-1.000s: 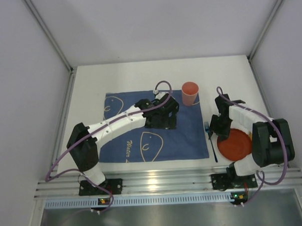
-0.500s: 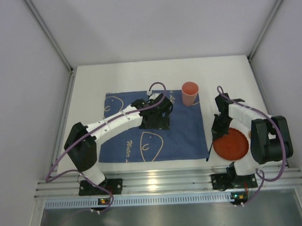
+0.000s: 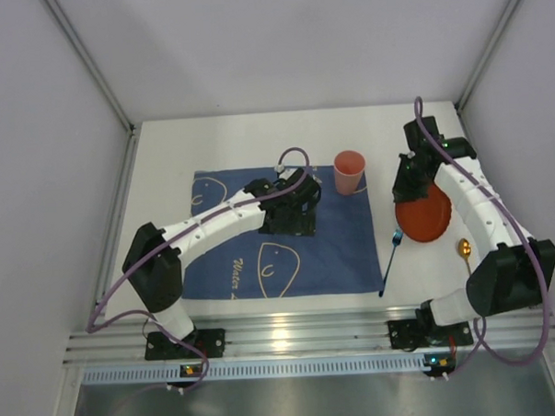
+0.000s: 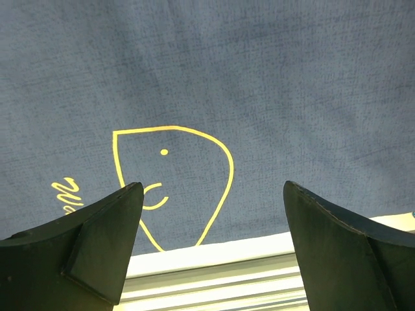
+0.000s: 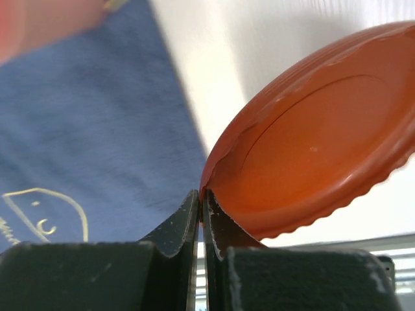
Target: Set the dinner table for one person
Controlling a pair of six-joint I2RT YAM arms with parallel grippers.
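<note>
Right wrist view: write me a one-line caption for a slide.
Right gripper shut on the rim of a round orange plastic plate, with blue line-drawn cloth and white tabletop beyond.

White surface point(image 3: 238, 141) carries a blue cloth point(image 3: 339, 251). A cup point(image 3: 350, 173) stands at its far right corner, a fork point(image 3: 390, 265) lies along its right edge, and a spoon point(image 3: 465, 251) lies farther right.

A plain white table point(image 3: 165, 158) carries a blue cloth point(image 3: 340, 260) printed with yellow line drawings and script. On the right, the plate point(image 3: 427, 220) is orange-red with a finely ridged rim, and the cup point(image 3: 350, 173) is coral pink. A blue fork point(image 3: 388, 266) and a gold-coloured spoon point(image 3: 464, 249) lie on the white. The left arm point(image 3: 218, 227) and right arm point(image 3: 485, 208) are white with black joints, and trail purple cables point(image 3: 111, 294). The near rail point(image 3: 301, 336) is silver and the walls point(image 3: 289, 42) are pale grey.
</note>
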